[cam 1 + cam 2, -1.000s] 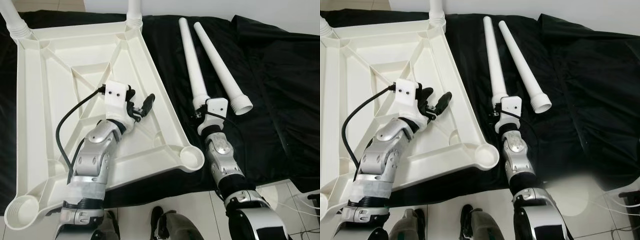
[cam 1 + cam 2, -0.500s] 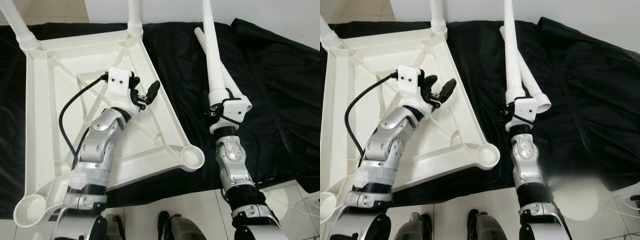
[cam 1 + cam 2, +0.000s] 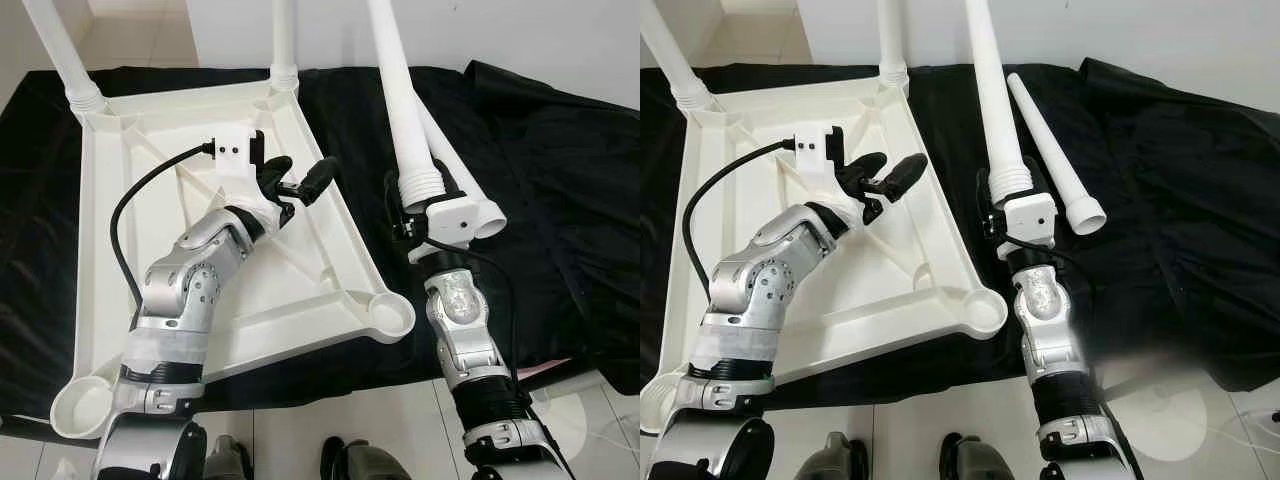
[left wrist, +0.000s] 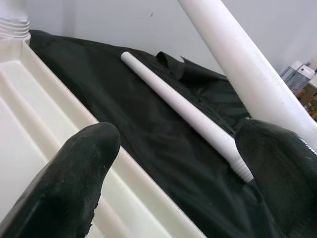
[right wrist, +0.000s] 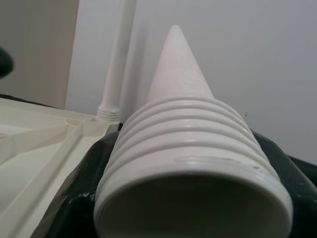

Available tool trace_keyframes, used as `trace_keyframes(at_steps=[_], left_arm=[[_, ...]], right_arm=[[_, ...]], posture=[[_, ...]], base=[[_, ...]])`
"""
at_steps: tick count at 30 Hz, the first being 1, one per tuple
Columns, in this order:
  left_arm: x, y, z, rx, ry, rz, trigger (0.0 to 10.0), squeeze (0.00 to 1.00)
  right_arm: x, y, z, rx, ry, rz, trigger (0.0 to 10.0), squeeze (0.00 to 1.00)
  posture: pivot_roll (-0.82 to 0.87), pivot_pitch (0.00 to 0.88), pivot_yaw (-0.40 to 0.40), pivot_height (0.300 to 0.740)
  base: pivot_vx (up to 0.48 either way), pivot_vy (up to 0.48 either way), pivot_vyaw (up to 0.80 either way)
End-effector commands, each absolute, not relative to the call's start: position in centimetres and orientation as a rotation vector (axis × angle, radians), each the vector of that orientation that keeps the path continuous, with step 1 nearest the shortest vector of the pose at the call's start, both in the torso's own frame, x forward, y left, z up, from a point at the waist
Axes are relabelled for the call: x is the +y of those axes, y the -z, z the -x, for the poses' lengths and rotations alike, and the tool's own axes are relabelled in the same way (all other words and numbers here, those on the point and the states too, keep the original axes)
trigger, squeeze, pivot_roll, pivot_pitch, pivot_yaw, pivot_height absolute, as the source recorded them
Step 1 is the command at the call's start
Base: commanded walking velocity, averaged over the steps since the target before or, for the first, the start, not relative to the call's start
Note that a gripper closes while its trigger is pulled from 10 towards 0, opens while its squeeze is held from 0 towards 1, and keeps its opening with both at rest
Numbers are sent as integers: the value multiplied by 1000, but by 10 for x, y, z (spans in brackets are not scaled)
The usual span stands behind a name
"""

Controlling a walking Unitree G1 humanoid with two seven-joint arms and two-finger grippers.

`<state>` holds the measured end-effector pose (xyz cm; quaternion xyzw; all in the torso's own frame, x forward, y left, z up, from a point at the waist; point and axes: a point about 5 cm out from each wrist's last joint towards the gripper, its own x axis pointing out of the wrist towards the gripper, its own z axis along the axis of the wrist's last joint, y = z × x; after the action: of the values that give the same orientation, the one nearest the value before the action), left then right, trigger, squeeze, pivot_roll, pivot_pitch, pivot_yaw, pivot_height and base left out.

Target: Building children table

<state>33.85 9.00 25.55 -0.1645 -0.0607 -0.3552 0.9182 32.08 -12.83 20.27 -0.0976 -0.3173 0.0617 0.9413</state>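
An upturned white plastic table top (image 3: 150, 230) lies on a black cloth, with two white legs (image 3: 285, 40) standing in its far corner sockets. My right gripper (image 3: 422, 192) is shut on a third white leg (image 3: 395, 90) at its ribbed collar, holding it tilted up off the cloth; its hollow threaded end (image 5: 188, 163) faces the wrist camera. A fourth leg (image 3: 1050, 140) lies loose on the cloth just right of it. My left gripper (image 3: 303, 183) is open and holds nothing, hovering over the table top's right rim; its fingers (image 4: 84, 173) frame the loose leg (image 4: 183, 106).
The near right corner socket (image 3: 388, 315) and the near left corner socket (image 3: 80, 405) are open cups. The black cloth (image 3: 560, 180) spreads right in folds. White floor tiles (image 3: 330, 420) and my feet lie along the near edge. A pale wall stands behind.
My right gripper has raised the leg off the cloth and tipped it up toward vertical. My left gripper has moved toward the table top's right rim. The camera has shifted too.
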Motion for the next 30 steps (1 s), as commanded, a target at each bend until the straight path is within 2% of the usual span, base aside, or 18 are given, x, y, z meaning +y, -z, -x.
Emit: trace_keyframes(at_steps=[1, 5, 8, 15, 19, 24, 30], left_arm=[[82, -268, -333, -157, 1033, 361, 10000, 0], [85, -278, -339, -157, 1025, 378, 10000, 0], [90, -293, -344, -158, 1039, 467, 10000, 0], [98, -306, -355, -145, 1009, 525, 10000, 0], [102, -318, -356, -147, 1056, 599, 10000, 0], [109, -338, -348, -207, 1224, 690, 10000, 0], [111, -343, -345, -227, 1288, 745, 10000, 0]], right_arm=[[-120, -224, -320, -748, -144, 225, 10000, 0], [-113, -240, -319, -816, -168, 242, 10000, 0], [-103, -255, -316, -888, -225, 254, 10000, 0], [-94, -260, -313, -918, -261, 251, 10000, 0], [-89, -259, -311, -924, -287, 262, 10000, 0], [-86, -251, -310, -900, -323, 277, 10000, 0], [-84, -246, -310, -882, -335, 288, 10000, 0]], posture=[[-48, 76, -23, 740], [-45, 72, -26, 740], [-39, 63, -35, 740], [-36, 53, -35, 740], [-38, 50, -32, 740], [-46, 37, -20, 740], [-50, 36, -14, 740]], base=[[0, 0, 0], [0, 0, 0], [0, 0, 0], [0, 0, 0], [0, 0, 0], [0, 0, 0], [0, 0, 0]])
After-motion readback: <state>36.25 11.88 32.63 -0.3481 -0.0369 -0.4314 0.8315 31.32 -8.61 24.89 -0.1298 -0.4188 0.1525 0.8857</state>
